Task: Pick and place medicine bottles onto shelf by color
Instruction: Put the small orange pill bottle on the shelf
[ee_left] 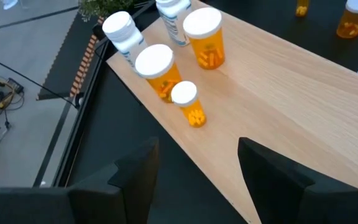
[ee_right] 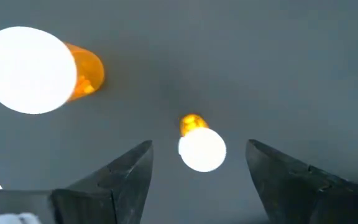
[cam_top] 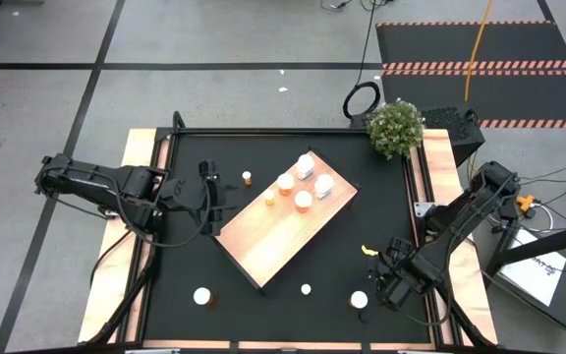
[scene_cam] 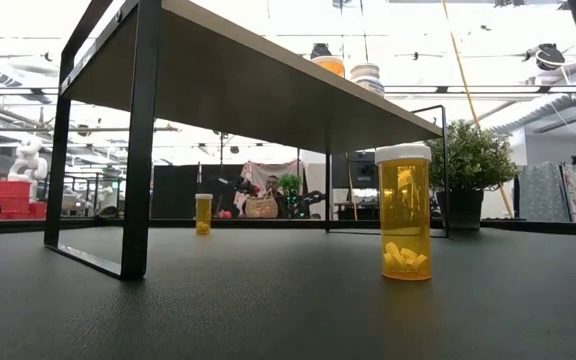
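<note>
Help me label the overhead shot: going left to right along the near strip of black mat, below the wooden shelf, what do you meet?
Large white-capped bottle → small white-capped bottle → white-capped bottle → right gripper, open beside that last bottle.

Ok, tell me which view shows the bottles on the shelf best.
Left wrist view: all five bottles stand close on the shelf, two white, three orange. High view: small caps only. Low view: two tops above the shelf edge. Right wrist view: none.
</note>
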Tool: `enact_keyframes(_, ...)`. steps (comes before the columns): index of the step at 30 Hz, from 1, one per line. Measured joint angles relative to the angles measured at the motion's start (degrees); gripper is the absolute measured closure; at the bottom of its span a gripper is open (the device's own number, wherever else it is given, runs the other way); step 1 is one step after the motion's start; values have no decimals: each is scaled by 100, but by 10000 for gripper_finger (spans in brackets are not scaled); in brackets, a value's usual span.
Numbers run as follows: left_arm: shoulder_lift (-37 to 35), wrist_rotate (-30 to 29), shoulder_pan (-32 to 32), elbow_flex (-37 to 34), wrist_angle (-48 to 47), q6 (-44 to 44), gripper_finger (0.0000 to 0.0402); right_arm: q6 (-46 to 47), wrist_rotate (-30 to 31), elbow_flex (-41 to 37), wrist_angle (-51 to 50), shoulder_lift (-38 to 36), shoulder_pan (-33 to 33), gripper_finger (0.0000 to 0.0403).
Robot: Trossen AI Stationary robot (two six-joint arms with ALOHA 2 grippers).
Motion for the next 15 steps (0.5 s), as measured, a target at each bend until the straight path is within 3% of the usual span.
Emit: enact_keyframes(15, 0, 13, 0, 1, 7, -4, 179, -166, -13, -533, 684, 0, 0, 154)
